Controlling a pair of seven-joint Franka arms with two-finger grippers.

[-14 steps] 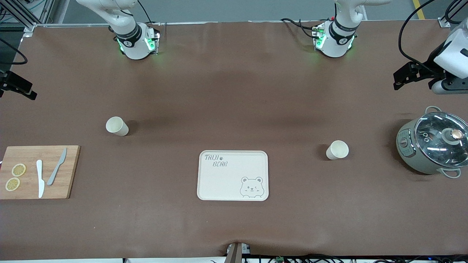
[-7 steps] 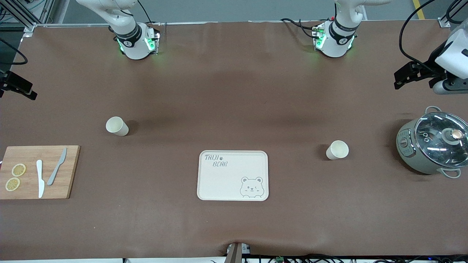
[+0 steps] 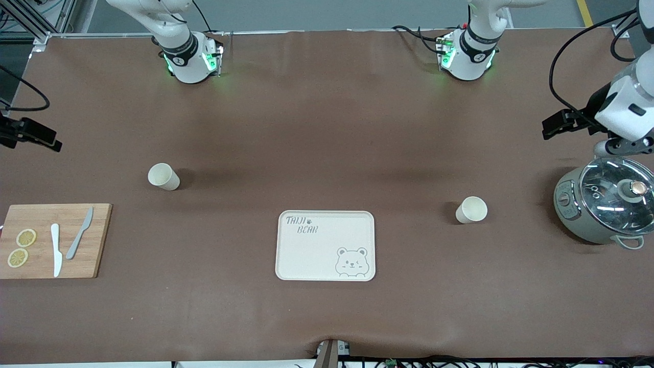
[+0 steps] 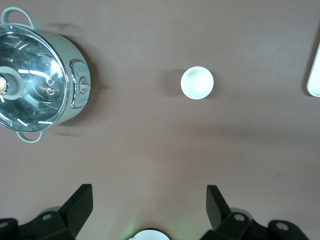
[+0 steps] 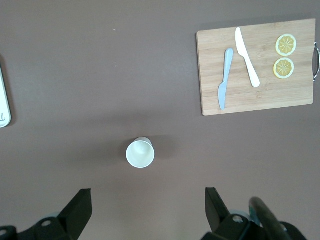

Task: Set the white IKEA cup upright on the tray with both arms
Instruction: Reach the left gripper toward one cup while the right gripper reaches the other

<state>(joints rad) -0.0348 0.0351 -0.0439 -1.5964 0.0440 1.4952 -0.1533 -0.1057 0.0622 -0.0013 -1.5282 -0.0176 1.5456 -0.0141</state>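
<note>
On the tray point(image 3: 325, 245) nothing has yet been placed, so the task is judged to be at its very start: both cups remain to be picked up, carried and set down upright. Two white cups are counted. One cup point(image 3: 471, 209) stands upright toward the left arm's end of the table, beside the tray and well apart from it; it is seen from above in the left wrist view point(image 4: 197, 82), ahead of the spread fingers point(image 4: 80, 205) of the left gripper point(image 4: 148, 207), which hangs high above bare cloth beside the pot point(image 3: 605, 204) and holds nothing. The other cup point(image 3: 163, 176) stands upright toward the right arm's end, and in the right wrist view point(image 5: 140, 152) it lies just ahead of the gap between the right gripper's point(image 5: 148, 210) fingers point(image 5: 79, 207), which are likewise spread wide and empty, well above the table. One tray, one lidded pot and one wooden board point(image 3: 53, 240) are counted, and on the board two knives point(image 3: 67, 243) and two lemon slices point(image 3: 21, 248) are seen.
</note>
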